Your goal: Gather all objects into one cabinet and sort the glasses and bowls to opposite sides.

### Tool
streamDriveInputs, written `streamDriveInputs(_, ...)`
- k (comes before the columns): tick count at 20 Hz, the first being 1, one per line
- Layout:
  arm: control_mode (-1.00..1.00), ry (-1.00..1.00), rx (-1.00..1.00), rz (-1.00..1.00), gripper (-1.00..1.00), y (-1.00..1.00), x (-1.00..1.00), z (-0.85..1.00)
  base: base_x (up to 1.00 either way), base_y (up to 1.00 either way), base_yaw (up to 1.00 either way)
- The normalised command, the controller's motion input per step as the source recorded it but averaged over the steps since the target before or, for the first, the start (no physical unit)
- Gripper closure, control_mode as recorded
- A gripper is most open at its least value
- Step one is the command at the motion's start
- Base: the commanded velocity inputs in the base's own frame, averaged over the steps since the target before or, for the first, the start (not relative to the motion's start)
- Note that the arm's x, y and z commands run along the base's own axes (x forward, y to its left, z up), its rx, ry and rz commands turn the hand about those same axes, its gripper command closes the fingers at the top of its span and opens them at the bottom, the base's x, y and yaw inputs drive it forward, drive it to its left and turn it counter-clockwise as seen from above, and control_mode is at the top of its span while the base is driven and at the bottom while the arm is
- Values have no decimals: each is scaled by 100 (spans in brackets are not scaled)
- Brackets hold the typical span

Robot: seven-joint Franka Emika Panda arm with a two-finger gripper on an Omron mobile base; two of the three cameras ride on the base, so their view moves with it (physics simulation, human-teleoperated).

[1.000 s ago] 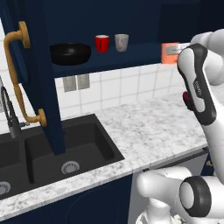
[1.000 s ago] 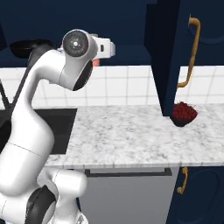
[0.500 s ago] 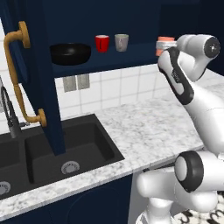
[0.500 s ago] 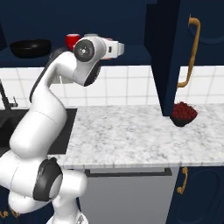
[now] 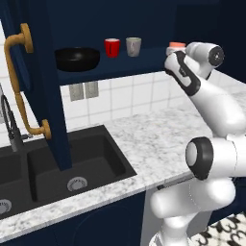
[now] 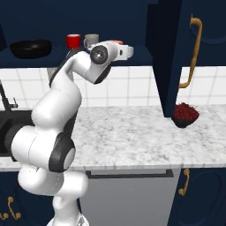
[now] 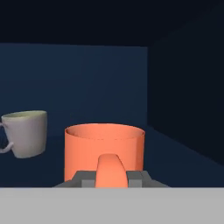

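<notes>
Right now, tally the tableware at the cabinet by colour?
Black: 1, the black bowl on the shelf.
Red: 1, the red cup.
Pale grey: 1, the grey cup.
Orange: 1, the orange mug, its handle between the fingers.
Total: 4

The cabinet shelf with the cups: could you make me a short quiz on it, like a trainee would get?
1. True or false: the black bowl sits at the left end of the cabinet shelf, seen from the left base view.
2. Which cup stands right beside the red cup?
A) the orange mug
B) the pale grey cup
C) none
3. Fill in: the hand is closed on the ____ of the orange mug.

Key: 1 true; 2 B; 3 handle.
</notes>
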Motion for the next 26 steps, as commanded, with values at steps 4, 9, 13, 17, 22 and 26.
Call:
streamDriveInputs(4,-100,0,0,0,100,0,70,-15,0,0,0)
streamDriveInputs(9,-100,0,0,0,100,0,69,-18,0,0,0)
streamDriveInputs(13,-100,0,0,2,100,-2,82,-14,0,0,0)
streamDriveInputs(17,-100,0,0,2,100,-7,62,-24,0,0,0)
streamDriveInputs(22,-100,0,0,4,100,-15,32,-44,0,0,0)
streamDriveInputs(26,-100,0,0,4,100,-12,29,-25,0,0,0)
